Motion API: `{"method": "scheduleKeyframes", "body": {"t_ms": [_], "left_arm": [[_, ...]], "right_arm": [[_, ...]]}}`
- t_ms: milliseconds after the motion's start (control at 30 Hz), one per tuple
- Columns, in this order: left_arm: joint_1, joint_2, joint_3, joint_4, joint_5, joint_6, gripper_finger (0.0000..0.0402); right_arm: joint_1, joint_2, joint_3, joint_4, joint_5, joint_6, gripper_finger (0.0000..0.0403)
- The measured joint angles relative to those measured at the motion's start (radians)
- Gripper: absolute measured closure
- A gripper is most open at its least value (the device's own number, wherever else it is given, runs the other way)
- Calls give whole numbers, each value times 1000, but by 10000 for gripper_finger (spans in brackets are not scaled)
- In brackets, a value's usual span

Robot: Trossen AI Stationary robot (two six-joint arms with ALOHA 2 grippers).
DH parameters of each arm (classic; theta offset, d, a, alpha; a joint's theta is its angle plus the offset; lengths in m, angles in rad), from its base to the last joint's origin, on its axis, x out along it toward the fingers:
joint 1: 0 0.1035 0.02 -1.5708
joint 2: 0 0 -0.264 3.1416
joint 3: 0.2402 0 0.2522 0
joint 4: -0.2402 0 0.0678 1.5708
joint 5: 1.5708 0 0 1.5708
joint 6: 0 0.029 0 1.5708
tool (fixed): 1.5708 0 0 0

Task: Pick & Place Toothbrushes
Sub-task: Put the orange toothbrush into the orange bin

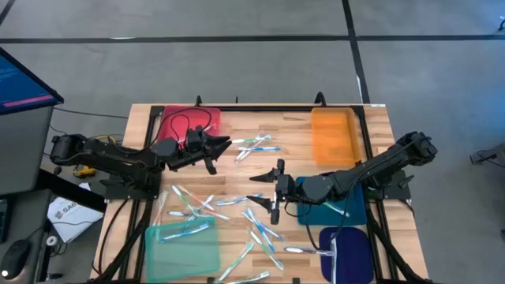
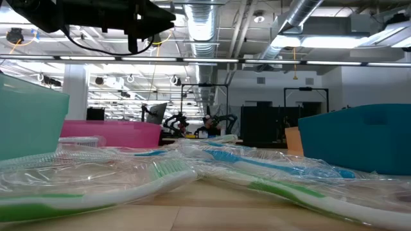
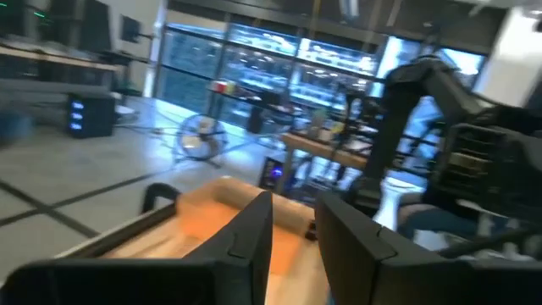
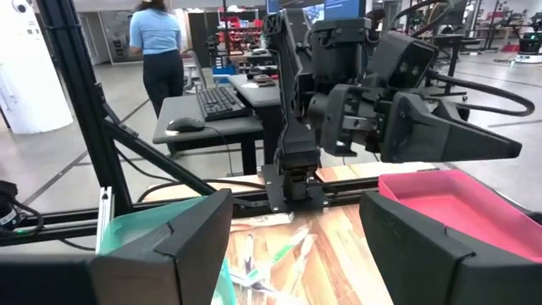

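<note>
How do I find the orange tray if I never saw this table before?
Look down at the wooden table and go to its far right corner, beyond the right arm's open pincer. The orange tray lies flat there. Its neighbours are a pink tray at the far left corner and a teal tray nearer; only this one is orange.

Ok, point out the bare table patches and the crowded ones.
Bare wood lies between the pink tray and orange tray, above the small toothbrush cluster. Crowded: the scattered toothbrushes between the green tray and teal tray.
</note>
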Motion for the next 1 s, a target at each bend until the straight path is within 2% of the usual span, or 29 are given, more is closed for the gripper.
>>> {"method": "scheduleKeyframes", "body": {"t_ms": [133,300,500,1000], "left_arm": [[0,0,0,2,8,-1,325],[0,0,0,13,-31,-20,329],[0,1,0,23,-34,-68,329],[0,1,0,26,-33,-75,329]], "right_arm": [[0,0,0,-15,0,0,148],[-1,0,0,-31,0,0,148],[0,0,0,-30,0,0,148],[-1,0,0,-34,0,0,148]]}}
